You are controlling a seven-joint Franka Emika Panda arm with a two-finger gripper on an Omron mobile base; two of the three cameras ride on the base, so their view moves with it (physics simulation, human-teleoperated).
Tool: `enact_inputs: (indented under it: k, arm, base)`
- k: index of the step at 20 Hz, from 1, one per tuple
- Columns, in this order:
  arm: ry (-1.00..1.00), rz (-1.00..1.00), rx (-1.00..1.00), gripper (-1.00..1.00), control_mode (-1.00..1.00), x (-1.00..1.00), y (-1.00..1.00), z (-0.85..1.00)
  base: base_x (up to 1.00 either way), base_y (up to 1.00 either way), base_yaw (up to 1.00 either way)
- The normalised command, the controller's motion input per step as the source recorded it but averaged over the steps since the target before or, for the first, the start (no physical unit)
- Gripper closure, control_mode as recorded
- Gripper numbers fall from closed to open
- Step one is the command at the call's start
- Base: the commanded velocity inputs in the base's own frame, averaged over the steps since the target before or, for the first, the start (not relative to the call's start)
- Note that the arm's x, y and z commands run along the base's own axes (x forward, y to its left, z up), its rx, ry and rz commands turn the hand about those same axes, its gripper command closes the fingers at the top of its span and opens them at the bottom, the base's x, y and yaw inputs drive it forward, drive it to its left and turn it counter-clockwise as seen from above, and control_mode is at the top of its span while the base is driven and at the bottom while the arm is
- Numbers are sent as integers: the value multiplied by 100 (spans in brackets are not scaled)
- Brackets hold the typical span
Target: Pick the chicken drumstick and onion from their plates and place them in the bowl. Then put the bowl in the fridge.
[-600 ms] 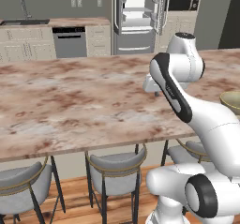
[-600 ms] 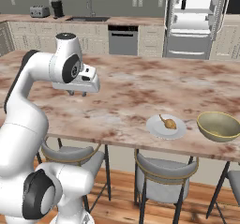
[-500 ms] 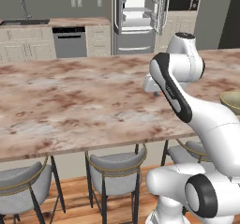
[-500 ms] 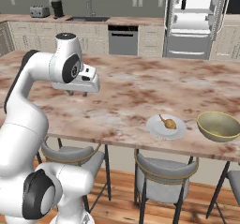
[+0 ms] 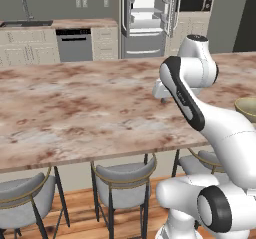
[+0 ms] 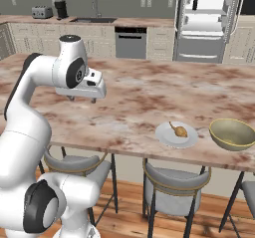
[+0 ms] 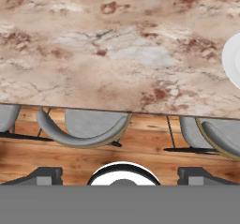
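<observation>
My robot arm (image 6: 30,112) is smooth and shiny white, made of fat round tube pieces that look a bit like big sausages joined end to end. At the bends I see dark grey round caps ringed in black (the biggest one sits low down near the base), and a black stripe runs along one long piece. The hand (image 6: 84,88) at the end is a flat, boxy, pale grey block, and I can see its two small dark finger tips (image 7: 44,175) up close.
</observation>
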Motion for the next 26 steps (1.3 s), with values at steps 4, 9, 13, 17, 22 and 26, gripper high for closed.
enact_inputs:
  k: [4,9,13,17,22,26]
  arm:
    - [0,0,0,-100,100,0,0,0]
    - [0,0,0,-100,100,0,0,0]
    - [0,0,0,-100,100,0,0,0]
    - [0,0,0,-100,100,0,0,0]
    - [0,0,0,-100,100,0,0,0]
    - [0,0,0,-100,100,0,0,0]
  base:
    - [-2,0,0]
    - [0,-42,1]
    - [7,-74,2]
    - [12,-79,1]
    - [16,-82,0]
    - [26,-78,0]
